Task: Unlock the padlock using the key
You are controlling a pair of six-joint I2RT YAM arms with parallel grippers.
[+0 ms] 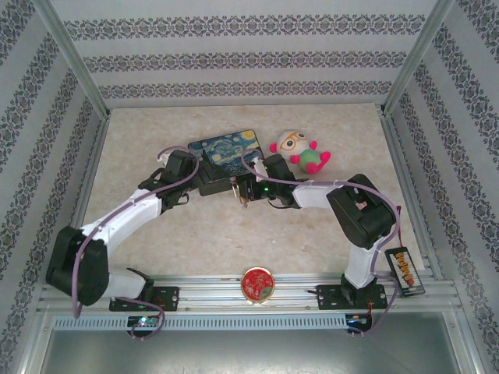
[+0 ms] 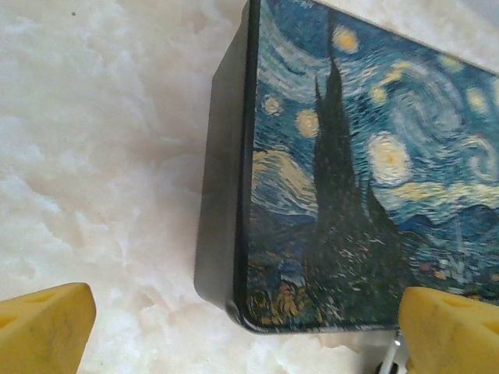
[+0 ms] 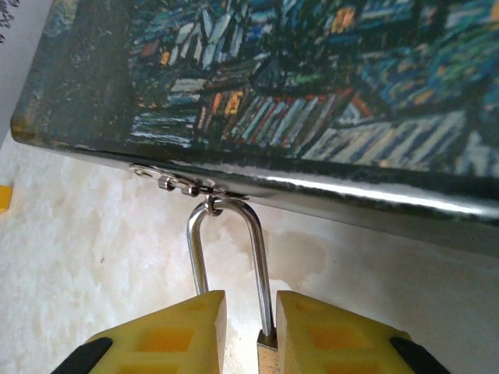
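Marbled counter: padlock not yet gripped, nothing unlocked yet

Patterned wallpaper closed off the far side and both flanks of the counter. The painted tin box lay in the middle, towards the far wall, with a plush toy just to its right. The padlock was hooked through the small hasp on the box's near edge, its silvery shackle threaded through the loop and its brass body pointing towards me. My right pincer was part open around it. The yellow fingers stood a little apart, with one leg of the shackle and the top of the body showing between them. My left pincer stood wide apart, straddling a corner at the box's left end.

By my reckoning not even the first part was done: the lock was still to be caught and steadied. The visible leg of the shackle ran down into the body, so I judged it locked. Where the key lay I could not tell; a small silvery piece beside one finger of my left pincer was too cut off to name. What was left after gripping the lock was the real work: getting the key in hand and into the keyway, turning it, and freeing the shackle.
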